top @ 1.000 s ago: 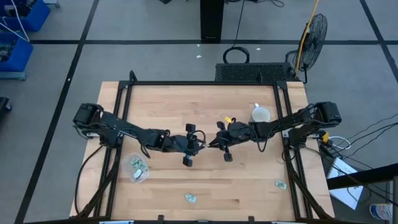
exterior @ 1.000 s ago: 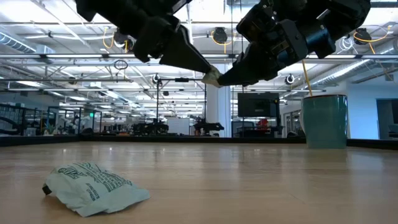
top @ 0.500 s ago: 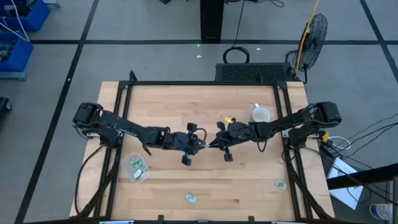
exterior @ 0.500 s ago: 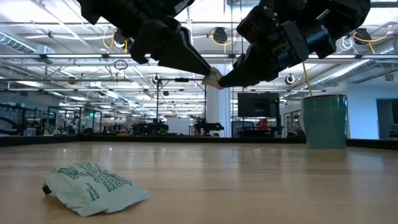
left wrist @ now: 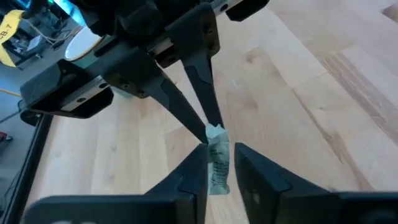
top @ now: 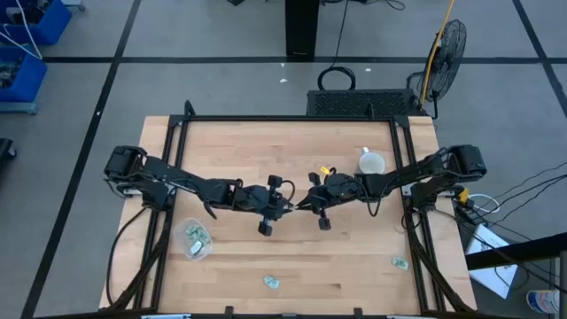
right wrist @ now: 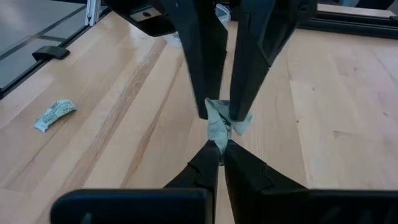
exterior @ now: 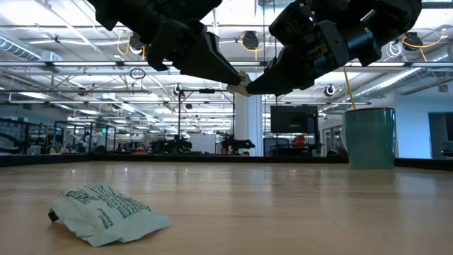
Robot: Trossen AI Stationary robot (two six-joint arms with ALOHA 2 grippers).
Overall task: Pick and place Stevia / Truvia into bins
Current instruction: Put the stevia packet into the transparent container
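Observation:
One pale green and white Stevia sachet [right wrist: 217, 124] is in the air over the table's middle, between the two grippers. My right gripper [right wrist: 219, 149] is shut on it. My left gripper [left wrist: 221, 152] faces it from the table's left, open, one finger on each side of the sachet [left wrist: 217, 167]; I cannot tell whether they touch it. The clear round bin [top: 196, 240] stands near the left front with sachets inside. Loose sachets lie flat on the table at the near edge [top: 272, 282] and at the right front [top: 400, 262]. My right gripper pinches the sachet's end [right wrist: 216, 138] between its two fingertips. It comes from the table's right, slanting a little downward. The sachet is lifted well clear of the table [exterior: 243, 85], and its free end points toward my left gripper.
A teal mug [top: 371, 163] stands at the far right of the table, behind my right arm. A crumpled sachet [exterior: 106, 211] lies close to the low camera. Black frame rails run along the table's left and right edges.
My left gripper has stayed in place, closing a little on the sachet that my right gripper holds. The meeting point of the two grippers has stayed at the same height.

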